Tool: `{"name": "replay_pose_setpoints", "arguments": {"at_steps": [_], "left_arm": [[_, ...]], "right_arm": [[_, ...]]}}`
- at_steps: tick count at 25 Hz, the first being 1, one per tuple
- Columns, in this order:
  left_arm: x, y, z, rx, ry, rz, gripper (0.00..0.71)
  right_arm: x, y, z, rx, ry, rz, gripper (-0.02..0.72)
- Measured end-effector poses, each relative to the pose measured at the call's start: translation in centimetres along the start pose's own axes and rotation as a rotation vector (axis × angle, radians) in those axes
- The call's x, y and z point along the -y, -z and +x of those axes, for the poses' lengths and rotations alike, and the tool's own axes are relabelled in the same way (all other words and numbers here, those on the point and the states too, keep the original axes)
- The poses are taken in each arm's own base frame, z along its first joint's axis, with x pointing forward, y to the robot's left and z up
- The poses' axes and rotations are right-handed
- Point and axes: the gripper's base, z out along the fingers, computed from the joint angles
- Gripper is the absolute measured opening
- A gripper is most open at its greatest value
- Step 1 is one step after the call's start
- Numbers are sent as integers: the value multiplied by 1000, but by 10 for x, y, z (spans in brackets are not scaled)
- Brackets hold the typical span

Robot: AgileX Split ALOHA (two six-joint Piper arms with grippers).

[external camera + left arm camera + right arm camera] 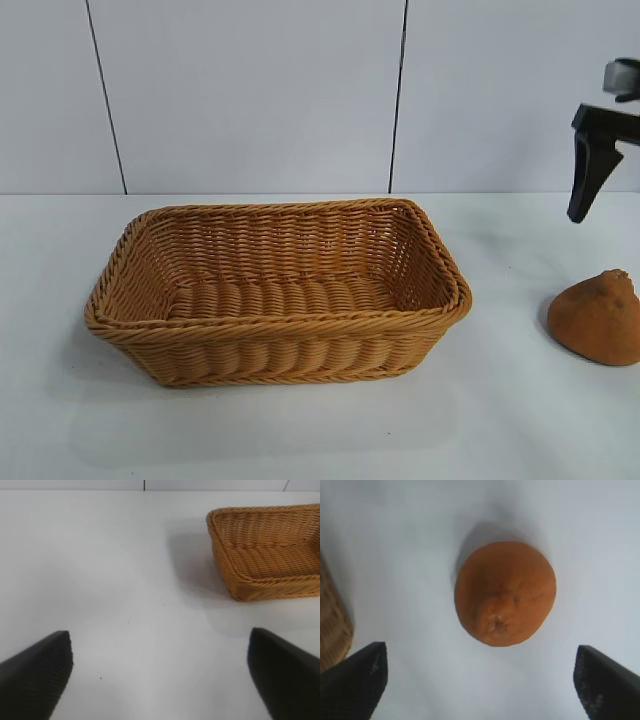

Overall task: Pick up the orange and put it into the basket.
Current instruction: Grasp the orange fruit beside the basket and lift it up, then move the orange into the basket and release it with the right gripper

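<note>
Seen from the exterior camera, the basket [278, 292] stands on the white table [500, 410] left of centre, its long side facing the viewer, and the orange [600, 316] rests on the table well to the right of it, near the right edge of the frame, its pointed knob tilted up and to the right. Only this view shows the whole basket together with the orange and the gap of bare table between them. The right gripper [596, 165] enters from the upper right, its one visible dark finger pointing down, suspended above the orange and a little farther back, not touching it. The right wrist view adds what the exterior cannot: the right gripper [480, 680] has its jaws spread wide, the two dark fingertips [355, 680] at opposite sides of the picture, with the orange [505, 592] lying on the table beyond them and free of contact; its knob faces this camera, and a sliver of the basket [332, 620] rim shows at one edge. The left arm appears only through its own wrist camera: the left gripper [160, 675] hangs over bare table with its fingers [37, 672] likewise parted and holding nothing, and one corner of the basket [267, 555] lies farther off.
</note>
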Motion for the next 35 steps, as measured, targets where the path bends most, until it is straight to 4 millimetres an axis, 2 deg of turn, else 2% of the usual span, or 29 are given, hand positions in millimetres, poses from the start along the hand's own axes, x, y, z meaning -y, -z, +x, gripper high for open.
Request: {"name": "replay_pose_setpoints", "arguments": {"at_steps": [6,9,11,13,14,18,19,20,22,24,27,33,35], "left_arm": [[0,0,0,0,0,0,672],[0,0,0,0,0,0,672],[0,0,0,0,0,0,672],[0,0,0,0,0,0,672],[0,0,0,0,0,0,672],[0,0,0,0,0,0,672],[0,0,0,0,0,0,672],[0,0,0,0,0,0,672],[0,0,0,0,0,0,672],[0,0,0,0,0,0,672],[0,0,0,0,0,0,672],[0,0,0,1,2,3,672],[0,0,0,1,2,3,672]], "right_arm": [[9,-48,-11,-83,-21,9,694],[10,-55,-14,-69,-24,11,693],[10,-55,-15,-58,-24,12,656],[10,-55,-15,-58,-24,12,572],[10,-55,-15,-58,-24,12,503],[10,-55,-14,-69,-24,11,118],[10,-55,-13,-73,-24,11,40],[9,-53,-13,-74,-23,10,11],[8,-48,-15,-66,-20,9,11],[7,-39,-16,-54,-15,8,11],[2,-12,-21,2,0,7,11],[-12,70,-27,232,41,-2,11],[-15,90,-25,290,50,-6,11]]}}
